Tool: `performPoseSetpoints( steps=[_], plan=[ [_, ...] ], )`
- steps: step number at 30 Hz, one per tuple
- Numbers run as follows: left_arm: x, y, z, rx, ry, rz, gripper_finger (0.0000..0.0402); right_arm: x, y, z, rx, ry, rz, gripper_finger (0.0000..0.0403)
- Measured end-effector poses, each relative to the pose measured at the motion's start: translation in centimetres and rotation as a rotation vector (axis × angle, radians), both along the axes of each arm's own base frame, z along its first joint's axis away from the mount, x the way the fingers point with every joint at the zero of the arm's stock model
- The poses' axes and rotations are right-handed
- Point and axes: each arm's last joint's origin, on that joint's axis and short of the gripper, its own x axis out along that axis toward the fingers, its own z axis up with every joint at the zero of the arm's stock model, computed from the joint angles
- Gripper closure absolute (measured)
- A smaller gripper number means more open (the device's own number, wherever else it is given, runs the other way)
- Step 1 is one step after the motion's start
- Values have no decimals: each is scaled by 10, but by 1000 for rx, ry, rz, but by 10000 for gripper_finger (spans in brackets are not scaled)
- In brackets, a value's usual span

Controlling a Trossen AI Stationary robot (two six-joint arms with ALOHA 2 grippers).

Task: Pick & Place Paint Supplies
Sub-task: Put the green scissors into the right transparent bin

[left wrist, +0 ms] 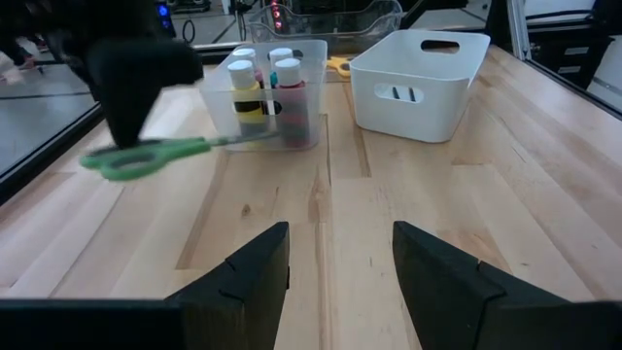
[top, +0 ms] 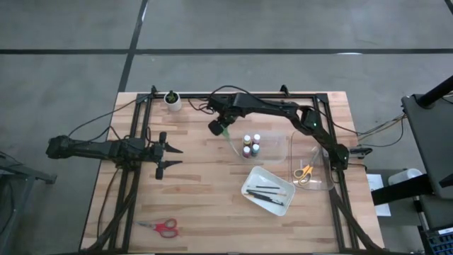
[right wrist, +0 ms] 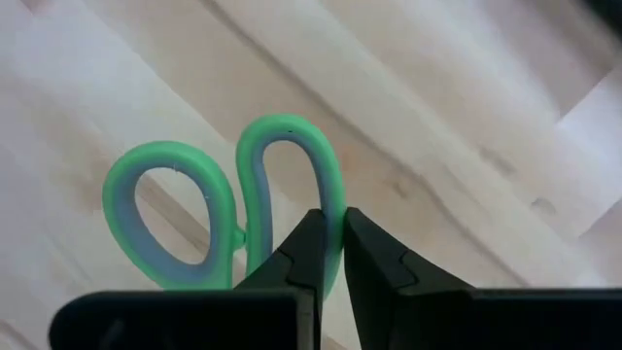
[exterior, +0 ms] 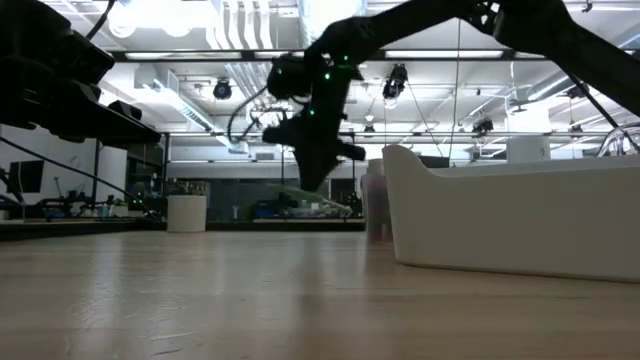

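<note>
My right gripper (top: 216,128) hangs over the middle of the table, shut on green-handled scissors (top: 226,134) whose handles also show in the right wrist view (right wrist: 194,224). From the left wrist view the scissors (left wrist: 146,157) float above the wood, blades pointing toward the paint bottles (left wrist: 264,86) in their clear box. My left gripper (top: 167,157) waits open near the table's left side. Red-handled scissors (top: 163,227) lie flat near the front edge. Yellow-handled scissors (top: 304,172) lie in a clear bin. My right gripper pinches the rim of one green handle loop (right wrist: 336,219) between its two fingers, one finger on the loop's inner side and the other on its outer side. The fingers come steeply from above. The scissors are lifted clear of the table, nearly level, blades slightly down.
A white tray (top: 249,185) with dark brushes lies right of centre, near the front. A small white cup (top: 173,101) stands at the far edge. Black frame rails (top: 134,177) run along the table's sides. Bare wood lies between the two arms.
</note>
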Motion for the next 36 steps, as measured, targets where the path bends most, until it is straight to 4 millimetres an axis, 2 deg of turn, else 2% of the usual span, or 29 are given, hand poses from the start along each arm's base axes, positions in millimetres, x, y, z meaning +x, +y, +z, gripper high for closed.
performPoseSetpoints(
  steps=[5, 10, 17, 26, 36],
  plan=[
    [0, 0, 0, 0, 0, 0, 215, 6, 12, 25, -91, -47, 44, 380],
    [0, 0, 0, 0, 0, 0, 215, 11, 33, 53, -195, -92, 98, 380],
    [0, 0, 0, 0, 0, 0, 215, 4, 66, 94, -385, -129, 114, 380],
    [0, 0, 0, 0, 0, 0, 215, -20, 106, 133, -533, -111, 124, 380],
    [0, 0, 0, 0, 0, 0, 215, -64, 143, 166, -577, -59, 77, 380]
  ],
)
